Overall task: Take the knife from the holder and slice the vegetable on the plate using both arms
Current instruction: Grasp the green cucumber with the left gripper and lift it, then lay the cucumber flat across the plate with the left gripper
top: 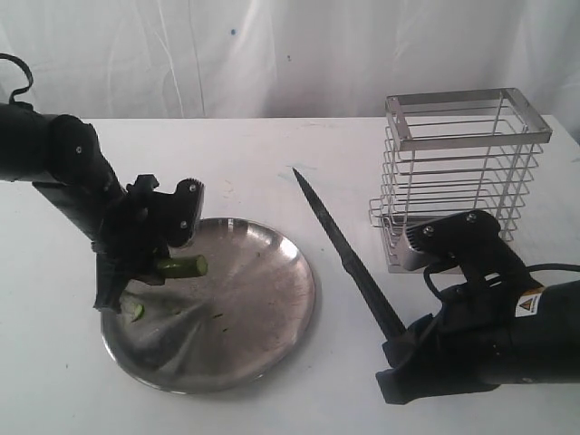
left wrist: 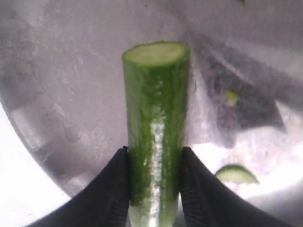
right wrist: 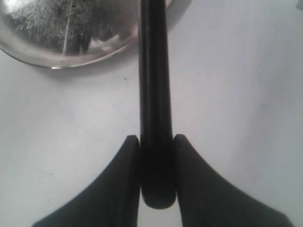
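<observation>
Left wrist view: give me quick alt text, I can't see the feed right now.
The left gripper is shut on the vegetable, a green pod held between two black fingers with its flat pale cut end facing the camera. Behind it is the shiny plate, with a small green slice lying on it.

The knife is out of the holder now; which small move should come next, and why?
Probably swing the knife left over the plate. The right hand grips its handle beside the plate, while the left hand holds the vegetable with its cut end free.
</observation>
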`<state>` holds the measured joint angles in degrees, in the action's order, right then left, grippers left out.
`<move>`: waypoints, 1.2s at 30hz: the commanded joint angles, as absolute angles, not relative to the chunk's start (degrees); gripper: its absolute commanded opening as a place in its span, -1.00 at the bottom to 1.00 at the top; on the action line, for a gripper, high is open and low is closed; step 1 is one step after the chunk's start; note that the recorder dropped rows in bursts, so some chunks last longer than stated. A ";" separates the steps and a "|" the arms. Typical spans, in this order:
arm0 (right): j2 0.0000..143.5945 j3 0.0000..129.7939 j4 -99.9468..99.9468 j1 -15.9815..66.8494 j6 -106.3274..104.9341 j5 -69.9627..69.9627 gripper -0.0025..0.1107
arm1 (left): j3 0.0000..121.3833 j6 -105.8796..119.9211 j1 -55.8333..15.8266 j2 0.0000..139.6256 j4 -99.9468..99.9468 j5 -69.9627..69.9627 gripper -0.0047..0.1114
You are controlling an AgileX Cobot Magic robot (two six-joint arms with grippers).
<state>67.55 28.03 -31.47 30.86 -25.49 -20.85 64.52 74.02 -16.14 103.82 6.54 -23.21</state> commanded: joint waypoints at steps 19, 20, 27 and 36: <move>67.40 27.90 -31.70 30.95 -25.22 -20.57 -0.96 | 78.45 35.73 -16.09 109.71 2.90 -41.49 -0.88; 67.40 27.90 -31.70 30.95 -25.22 -20.57 -0.96 | 79.07 35.73 -16.09 109.71 3.33 -42.80 -0.87; 67.40 27.90 -31.70 30.95 -25.22 -20.57 -0.96 | 80.01 33.18 -16.09 112.46 4.21 -46.66 -0.50; 67.40 27.90 -31.70 30.95 -25.22 -20.57 -0.96 | 80.01 27.02 -16.09 113.98 4.21 -46.32 -0.16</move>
<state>67.55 28.03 -31.47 30.86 -25.49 -20.95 79.75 28.55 -16.14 114.30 3.54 -44.26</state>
